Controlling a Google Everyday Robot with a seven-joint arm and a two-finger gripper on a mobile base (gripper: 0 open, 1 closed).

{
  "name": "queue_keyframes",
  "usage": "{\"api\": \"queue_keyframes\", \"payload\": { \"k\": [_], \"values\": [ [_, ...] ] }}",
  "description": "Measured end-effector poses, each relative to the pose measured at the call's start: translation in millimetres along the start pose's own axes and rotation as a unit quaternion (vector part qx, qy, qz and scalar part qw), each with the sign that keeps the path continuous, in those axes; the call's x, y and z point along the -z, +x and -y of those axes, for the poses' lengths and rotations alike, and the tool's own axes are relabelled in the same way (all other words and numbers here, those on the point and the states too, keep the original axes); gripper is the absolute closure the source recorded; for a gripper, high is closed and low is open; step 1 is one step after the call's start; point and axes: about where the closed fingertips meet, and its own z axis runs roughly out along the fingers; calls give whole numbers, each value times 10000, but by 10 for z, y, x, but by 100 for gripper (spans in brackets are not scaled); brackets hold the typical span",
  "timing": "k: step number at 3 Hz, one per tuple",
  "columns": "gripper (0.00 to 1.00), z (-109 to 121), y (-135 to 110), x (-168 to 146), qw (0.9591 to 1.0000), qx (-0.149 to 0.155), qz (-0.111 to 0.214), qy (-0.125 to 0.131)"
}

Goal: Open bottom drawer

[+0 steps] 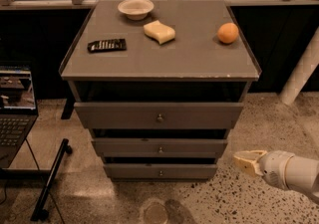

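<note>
speckled floor, bottom drawer facing camera, long axis horizontal, jaws right of it, state unclear

The gripper, seen low at the right of the view, was pale tan and wedge-shaped, joined to a smooth, white, rounded cylindrical arm.

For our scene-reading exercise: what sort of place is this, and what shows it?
Probably a robotics test room: a drawer cabinet on speckled floor, an open laptop at left, the robot's pincer low at right near the bottom drawer.
</note>
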Motion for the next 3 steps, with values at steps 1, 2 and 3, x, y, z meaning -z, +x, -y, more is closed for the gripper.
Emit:
{"api": "queue_keyframes", "payload": {
  "k": [1, 2, 3],
  "values": [
    [100, -18, 100, -75, 9997, -116, 98, 207],
    [100, -104, 438, -356, 9978, -347, 307, 464],
    [100, 26, 758, -667, 9945, -489, 321, 871]
  ]
}}
